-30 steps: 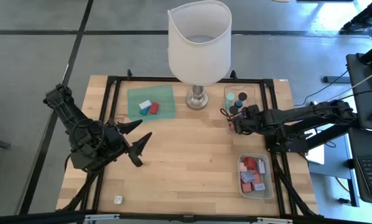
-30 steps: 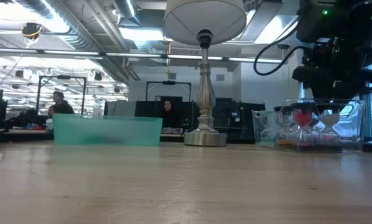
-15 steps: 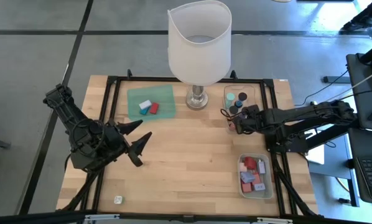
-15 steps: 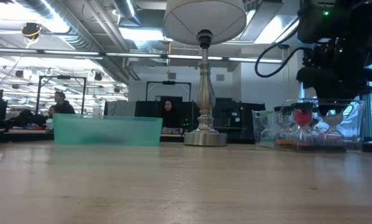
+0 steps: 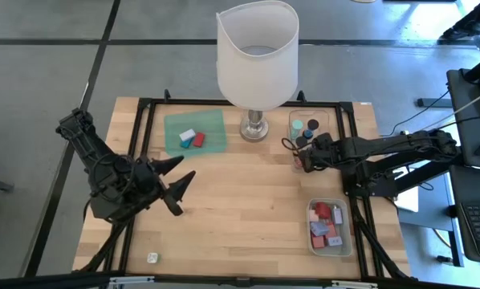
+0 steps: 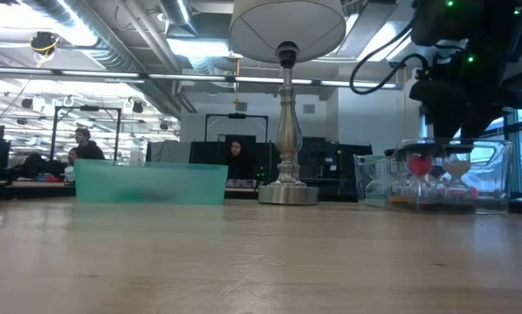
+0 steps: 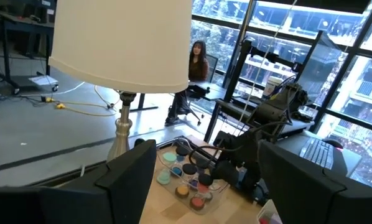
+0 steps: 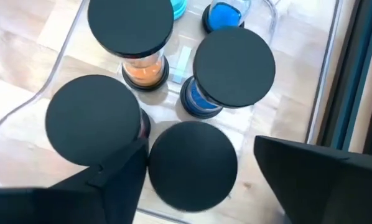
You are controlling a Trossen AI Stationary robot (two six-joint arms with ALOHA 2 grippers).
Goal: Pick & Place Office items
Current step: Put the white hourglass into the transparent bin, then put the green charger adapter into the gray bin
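Note:
Several black-capped cylinders (image 8: 232,59) stand upright in a clear tray (image 5: 307,128) at the far right, beside the lamp. My right gripper (image 8: 198,180) hangs over that tray, pointing steeply down and open. Its fingers stand on either side of the nearest black cap (image 8: 192,163), and a gap shows on one side. In the low view it (image 6: 449,139) is above a red-filled cylinder (image 6: 421,164). Red, pink and lavender blocks fill a second clear tray (image 5: 330,226) at the near right. My left gripper (image 5: 181,178) is held level over the table's left, open and holding nothing.
A big lamp with a white shade (image 5: 256,56) stands at the far middle. Left of it, a green bin (image 5: 194,132) holds white, teal and red blocks. A small white piece (image 5: 152,258) lies near the front left edge. Bare wood (image 5: 240,209) spans the middle.
My right gripper has risen a little over the tray of cylinders and spread its fingers. The red-filled cylinder stays standing in the tray.

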